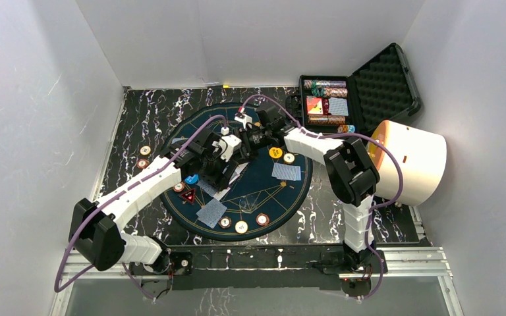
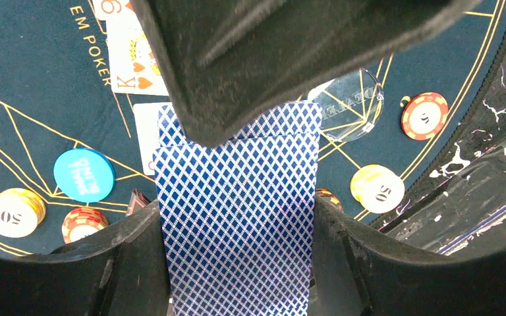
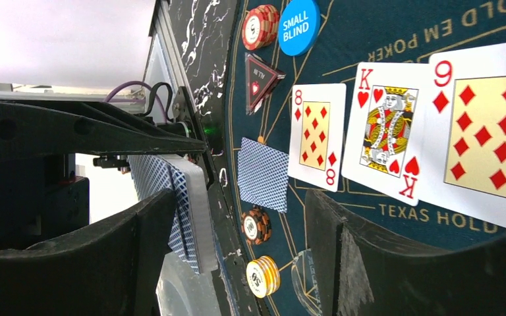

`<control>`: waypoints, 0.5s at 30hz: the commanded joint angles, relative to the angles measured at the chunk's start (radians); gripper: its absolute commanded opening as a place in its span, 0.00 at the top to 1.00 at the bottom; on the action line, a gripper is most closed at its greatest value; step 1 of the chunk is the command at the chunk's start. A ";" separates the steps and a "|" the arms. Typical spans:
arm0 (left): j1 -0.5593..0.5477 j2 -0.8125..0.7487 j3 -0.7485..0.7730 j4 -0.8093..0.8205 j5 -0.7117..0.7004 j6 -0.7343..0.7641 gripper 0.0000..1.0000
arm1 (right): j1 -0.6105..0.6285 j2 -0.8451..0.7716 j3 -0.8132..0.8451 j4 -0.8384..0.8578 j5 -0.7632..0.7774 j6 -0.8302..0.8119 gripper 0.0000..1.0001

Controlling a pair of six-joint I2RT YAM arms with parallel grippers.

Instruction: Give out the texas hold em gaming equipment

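Note:
My left gripper point(image 1: 221, 158) point(image 2: 237, 217) is shut on a deck of blue-backed playing cards point(image 2: 237, 237) above the round poker mat point(image 1: 283, 197). My right gripper point(image 1: 238, 141) point(image 3: 240, 197) is open; one dark finger point(image 2: 270, 52) lies over the deck's top end. The deck shows edge-on in the right wrist view point(image 3: 188, 210). The 8 of diamonds point(image 3: 316, 135), king of hearts point(image 3: 385, 128) and 9 of diamonds point(image 3: 484, 131) lie face up on the mat. Face-down cards point(image 1: 211, 212) point(image 1: 286, 172), a blue small blind button point(image 1: 191, 178), a yellow button point(image 1: 275, 153) and chip stacks point(image 1: 241, 227) sit around the mat.
An open black case point(image 1: 329, 102) with chips and cards stands at the back right. A big white cylinder with an orange end point(image 1: 412, 161) lies right of the mat. A clear dealer button point(image 2: 346, 105) and a red triangle marker point(image 3: 260, 79) lie on the mat. White walls enclose the table.

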 commanded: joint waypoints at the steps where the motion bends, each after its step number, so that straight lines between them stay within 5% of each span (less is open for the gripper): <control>1: -0.005 -0.018 0.002 0.011 0.029 -0.006 1.00 | -0.016 -0.050 0.006 -0.008 0.016 -0.025 0.22; 15: -0.005 -0.016 -0.006 0.009 0.044 -0.010 1.00 | -0.002 -0.091 -0.062 0.141 -0.063 0.047 0.08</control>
